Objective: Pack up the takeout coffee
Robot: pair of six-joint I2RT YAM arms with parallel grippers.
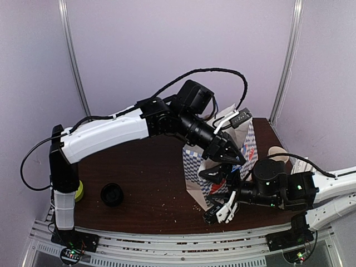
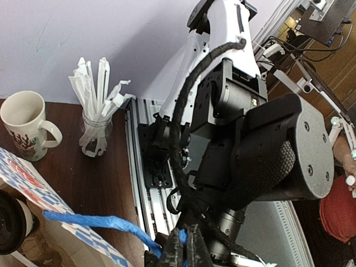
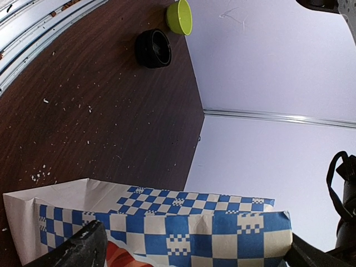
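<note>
A paper bag [image 1: 222,167] with blue-and-white checks stands at the table's centre right. My left gripper [image 1: 229,151] reaches over it and is shut on the bag's blue handle [image 2: 100,222], which it holds up. The takeout coffee [image 2: 12,221] shows only in the left wrist view, as a black lid and a white rim. It sits low beside the checked edge, apparently inside the bag's mouth. My right gripper [image 1: 222,211] is low at the bag's near side. Its jaws are open wide, and the checked bag [image 3: 194,222] fills the space between the fingers [image 3: 83,250].
A black round cup-like thing [image 1: 112,194] and a green bowl [image 1: 79,191] lie at the left near edge. A cream mug [image 2: 25,130] and a jar of white straws [image 2: 97,119] stand by the rail. They stand right of the bag.
</note>
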